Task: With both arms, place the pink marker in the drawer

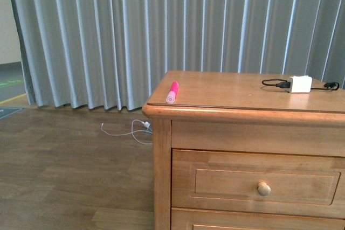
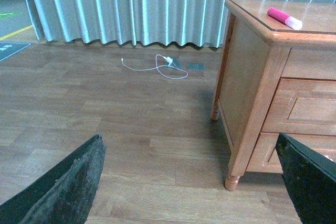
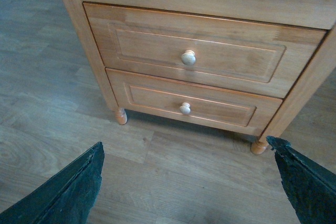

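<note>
Both released: right pincer point(image 3: 185, 142) should pull the taller honey wooden drawer point(image 3: 142, 43) straight; left pincer point(image 2: 188, 139) lifts the thick pink marker point(image 1: 172, 92)

Wooden table point(image 1: 226, 87) stands on plank floor point(image 1: 64, 176), its feet ahead of right tool point(image 3: 185, 142). On the top: pink marker point(image 1: 172, 92) lying flat by the front corner, higher than left tool point(image 2: 188, 139) and well apart from it. White charger block point(image 1: 299, 84) with black cable point(image 1: 274, 83) sits further along the top, well apart from marker. White cable point(image 1: 132, 130) lies loose on floor, far beyond left tool.
</note>
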Tool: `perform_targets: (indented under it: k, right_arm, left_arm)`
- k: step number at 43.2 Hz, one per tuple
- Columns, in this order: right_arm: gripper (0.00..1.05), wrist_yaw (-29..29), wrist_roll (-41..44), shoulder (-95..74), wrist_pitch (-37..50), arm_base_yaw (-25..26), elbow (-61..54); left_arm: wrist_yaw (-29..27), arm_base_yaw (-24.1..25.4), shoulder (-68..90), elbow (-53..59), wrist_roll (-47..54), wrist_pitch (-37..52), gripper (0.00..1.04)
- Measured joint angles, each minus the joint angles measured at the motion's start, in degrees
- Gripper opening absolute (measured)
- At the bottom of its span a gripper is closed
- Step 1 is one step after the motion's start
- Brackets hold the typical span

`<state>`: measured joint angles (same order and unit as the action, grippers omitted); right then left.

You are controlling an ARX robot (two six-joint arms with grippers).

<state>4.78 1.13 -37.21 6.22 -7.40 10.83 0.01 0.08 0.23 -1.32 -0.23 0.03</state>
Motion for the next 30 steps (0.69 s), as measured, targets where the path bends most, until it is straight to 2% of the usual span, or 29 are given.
perform_targets:
  k: [8, 13, 21, 30]
  right_arm:
    - [0.96, -3.54, -1.62, -27.71, 14.27, -3.93, 7.85]
    - [0.96, -6.60, -2.47, -42.71, 20.15, -5.29, 14.40]
    - [0.96, -11.30, -3.10, -61.44, 26.60, -8.35, 25.09]
    - [0.96, -13.88, -4.44, -73.29, 30.27, -9.66, 33.73]
  left_arm:
    - [-0.02, 0.00, 0.00, 0.00, 0.02, 0.00, 0.99]
    - [-0.02, 0.00, 0.00, 0.00, 0.02, 0.00, 0.99]
    - [-0.02, 0.00, 0.00, 0.00, 0.02, 0.00, 0.99]
    - [0.00, 0.00, 0.00, 0.00, 0.02, 0.00, 0.99]
